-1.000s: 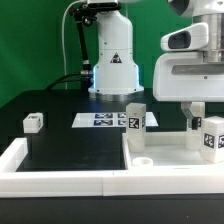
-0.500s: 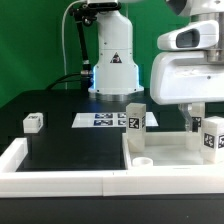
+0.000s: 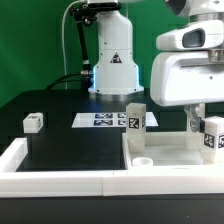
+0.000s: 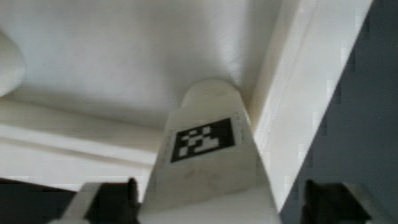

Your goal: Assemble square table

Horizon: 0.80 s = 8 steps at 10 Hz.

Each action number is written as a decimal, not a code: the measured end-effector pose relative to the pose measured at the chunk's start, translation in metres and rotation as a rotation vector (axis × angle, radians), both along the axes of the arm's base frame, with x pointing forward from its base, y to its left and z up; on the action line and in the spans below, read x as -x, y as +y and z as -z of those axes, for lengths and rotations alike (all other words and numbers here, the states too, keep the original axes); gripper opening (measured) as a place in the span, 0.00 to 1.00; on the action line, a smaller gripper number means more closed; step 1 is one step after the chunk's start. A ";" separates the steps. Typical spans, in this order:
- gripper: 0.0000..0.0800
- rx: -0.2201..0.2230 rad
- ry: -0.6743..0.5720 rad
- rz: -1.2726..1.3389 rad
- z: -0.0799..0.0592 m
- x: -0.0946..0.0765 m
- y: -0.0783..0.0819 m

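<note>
We see the gripper [image 4: 217,198], jaws apart, straddling a small white tagged block leg [image 4: 210,140] upright on the white plastic square slab [image 3: 165,152]

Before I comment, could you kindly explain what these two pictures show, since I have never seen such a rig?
The big white machine is a robot arm putting a small table together. One picture comes from a camera standing off the arm. The other comes from a camera on its wrist, looking past its two-fingered pincer.

On the black table lies the white square tabletop. An upright leg stands by its far corner, and a loose leg lies apart on the exterior view's left. The flat strip of tags is the marker board, which is no part of the furniture. A white border wall runs along the front.

In the wrist view a tagged leg stands between the dark fingers. They are not clamping it yet.
</note>
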<state>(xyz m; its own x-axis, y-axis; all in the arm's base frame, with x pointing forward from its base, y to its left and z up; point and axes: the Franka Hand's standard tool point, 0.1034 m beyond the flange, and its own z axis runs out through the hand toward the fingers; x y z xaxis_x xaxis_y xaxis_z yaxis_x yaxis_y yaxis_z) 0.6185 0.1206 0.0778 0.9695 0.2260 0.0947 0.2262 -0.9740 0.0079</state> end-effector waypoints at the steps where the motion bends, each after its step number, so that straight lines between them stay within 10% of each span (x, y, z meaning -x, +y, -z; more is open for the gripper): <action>1: 0.36 0.000 0.000 0.000 0.000 0.000 0.000; 8: 0.36 -0.043 0.001 0.425 0.001 0.000 0.000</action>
